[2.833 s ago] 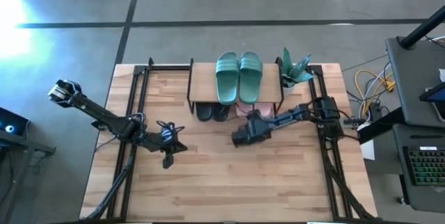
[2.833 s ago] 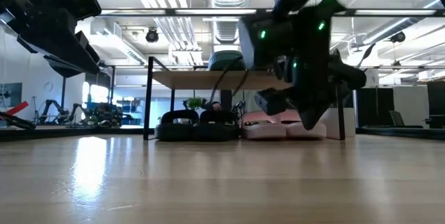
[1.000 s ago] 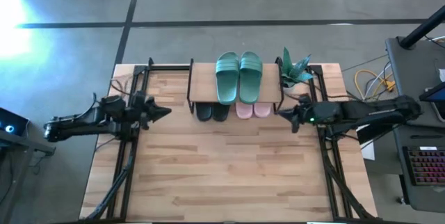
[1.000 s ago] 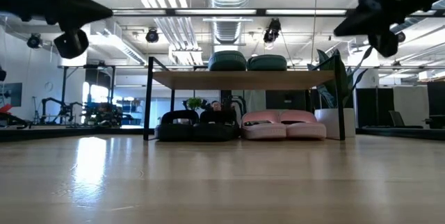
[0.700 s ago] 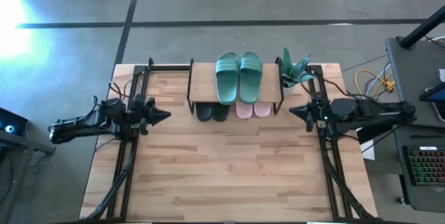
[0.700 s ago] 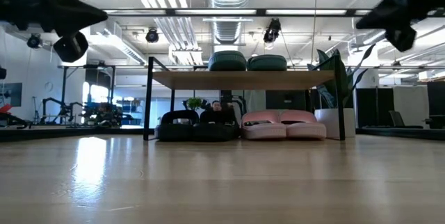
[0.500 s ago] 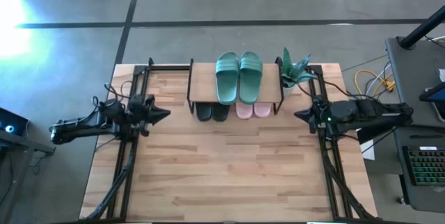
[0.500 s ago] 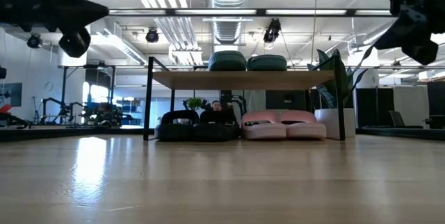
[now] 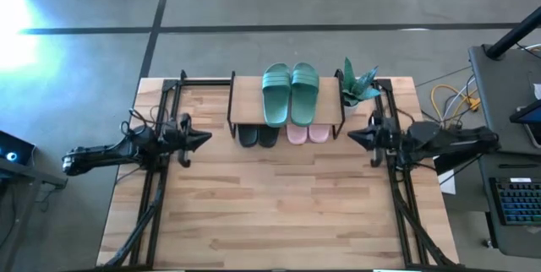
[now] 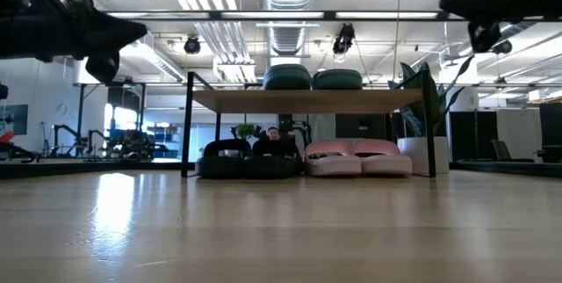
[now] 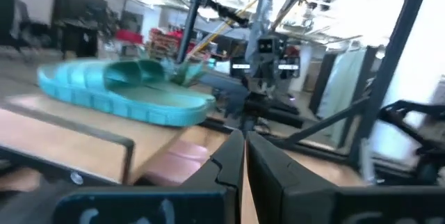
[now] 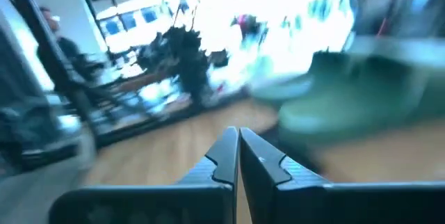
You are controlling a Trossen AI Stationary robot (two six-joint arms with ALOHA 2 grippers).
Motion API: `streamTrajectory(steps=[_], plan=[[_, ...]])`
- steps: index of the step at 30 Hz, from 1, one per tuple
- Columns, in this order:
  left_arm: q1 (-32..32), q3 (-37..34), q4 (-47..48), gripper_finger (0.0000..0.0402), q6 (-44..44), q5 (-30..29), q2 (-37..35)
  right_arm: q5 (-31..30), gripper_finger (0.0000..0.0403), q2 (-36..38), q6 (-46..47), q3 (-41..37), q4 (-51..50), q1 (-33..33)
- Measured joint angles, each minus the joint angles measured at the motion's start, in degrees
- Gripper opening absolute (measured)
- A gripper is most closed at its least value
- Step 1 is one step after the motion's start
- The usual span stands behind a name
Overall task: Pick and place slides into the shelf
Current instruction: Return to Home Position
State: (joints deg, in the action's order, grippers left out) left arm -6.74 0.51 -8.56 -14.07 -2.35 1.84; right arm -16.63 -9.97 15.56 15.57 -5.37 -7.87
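**High view: all six slides racked, both arms out at the sides**

- shelf [image 9: 247, 103] sits at the far middle of the worktop [image 9: 279, 213].
- teal pair [image 9: 276, 95] lies side by side on the top board.
- black pair [image 10: 244, 162] and pink pair [image 10: 358, 158] are underneath, on the worktop between the shelf legs. Black is on the left arm's side, pink on the right arm's side, and the two pairs sit just beside each other. Their ends poke out past the board's front edge in the high view.
- left arm [image 9: 127, 147] hangs over the left frame rail. The left jaws point toward the shelf and are well apart from it.
- right arm [image 9: 431, 137] mirrors it over the right rail. The right jaws are near the plant [image 9: 359, 84] but not touching it.
- In the wrist views both sets of jaws are together, tips nearly meeting, with nothing between them.

My read is that placing is done. No loose slide shows on the worktop, so the step in hand is homing.

The next move needs no grasp, only each arm settling into its rest pose. Keep the right jaws off the plant and both arms clear of the shelf legs, since a nudge there could shift the lower pairs.
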Motion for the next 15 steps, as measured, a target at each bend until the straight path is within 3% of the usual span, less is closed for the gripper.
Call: streamTrajectory(steps=[3,5,10,15], plan=[[0.0,0.0,-0.1,0.0003,3.1,-2.2,0.4,-5.9,0.0009,-0.4,-12.5,-4.3,8.7,0.0],[0.0,0.0,0.0,0.0003,4.1,-2.8,0.4,-9.8,0.0009,-0.3,-15.2,-6.5,8.6,0.0],[0.0,0.0,0.0,0.0003,4.0,-4.0,0.2,-19.0,0.0009,-0.2,-9.1,-10.2,8.9,0.0],[0.0,0.0,0.0,0.0003,4.0,-4.0,0.8,-20.6,0.0009,-0.5,-8.1,-15.0,9.0,0.0]])
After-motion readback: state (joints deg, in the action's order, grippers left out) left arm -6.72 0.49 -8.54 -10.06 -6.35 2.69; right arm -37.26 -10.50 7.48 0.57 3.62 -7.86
